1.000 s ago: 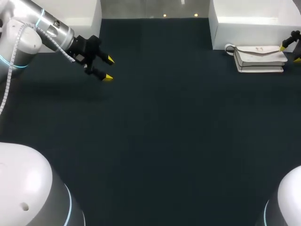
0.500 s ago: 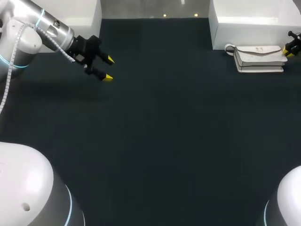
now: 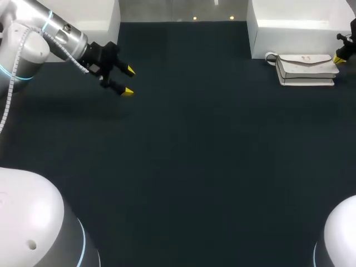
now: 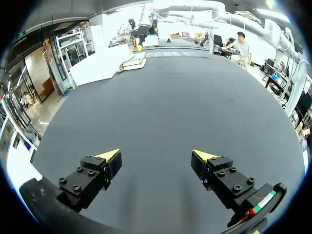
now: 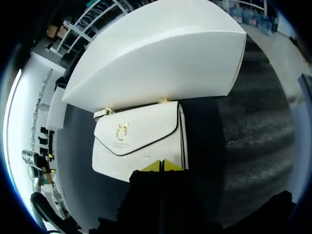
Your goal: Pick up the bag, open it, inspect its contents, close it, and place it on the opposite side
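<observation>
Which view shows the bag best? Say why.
The right wrist view: the bag is large near its middle, its gold clasp plain. The head view shows it small, beside a white box. The left wrist view shows it tiny, far off.

Light's coming from overhead, bright and even. The dark table [image 3: 183, 167] soaks most of it up, with small lamp glints showing at its far edge. The white box [image 3: 300, 33] is nearly washed out. A soft shadow pools under the left arm [image 3: 33, 39]. In the right wrist view the bag [image 5: 136, 141] glows evenly, the right gripper [image 5: 162, 165] is a black silhouette, and grey sheen streaks the table beside it.
</observation>
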Controlling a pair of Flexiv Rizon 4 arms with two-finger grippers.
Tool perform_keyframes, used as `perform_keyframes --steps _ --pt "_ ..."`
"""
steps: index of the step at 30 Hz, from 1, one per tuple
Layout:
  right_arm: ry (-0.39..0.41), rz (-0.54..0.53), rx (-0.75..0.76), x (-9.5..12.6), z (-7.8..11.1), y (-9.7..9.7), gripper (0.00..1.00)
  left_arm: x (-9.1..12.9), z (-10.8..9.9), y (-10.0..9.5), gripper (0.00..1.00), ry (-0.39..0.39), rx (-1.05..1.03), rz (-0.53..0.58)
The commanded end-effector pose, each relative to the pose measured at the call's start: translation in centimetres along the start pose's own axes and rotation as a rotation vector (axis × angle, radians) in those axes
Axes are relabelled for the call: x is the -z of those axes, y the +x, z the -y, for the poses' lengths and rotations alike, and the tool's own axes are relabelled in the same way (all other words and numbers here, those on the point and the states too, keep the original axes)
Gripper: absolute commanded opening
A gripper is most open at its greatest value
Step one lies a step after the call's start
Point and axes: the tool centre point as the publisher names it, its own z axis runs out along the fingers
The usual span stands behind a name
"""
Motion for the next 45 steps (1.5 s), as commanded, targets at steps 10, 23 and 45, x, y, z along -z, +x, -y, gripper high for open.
perform_keyframes --steps 10,23,45 --pt "0.354 0.167 0.152 0.8 0.7 3.8 0.0 -0.1 -0.1 0.0 1.0 0.003 -0.001 0.001" --pt "0.333 0.16 0.153 1.8 2.1 4.8 0.37 -0.1 -0.1 0.0 1.0 0.003 -0.001 0.001" --pt "0.28 -0.114 -0.05 1.9 0.8 -1.0 1.0 -0.1 -0.1 0.0 1.0 0.003 -0.001 0.001"
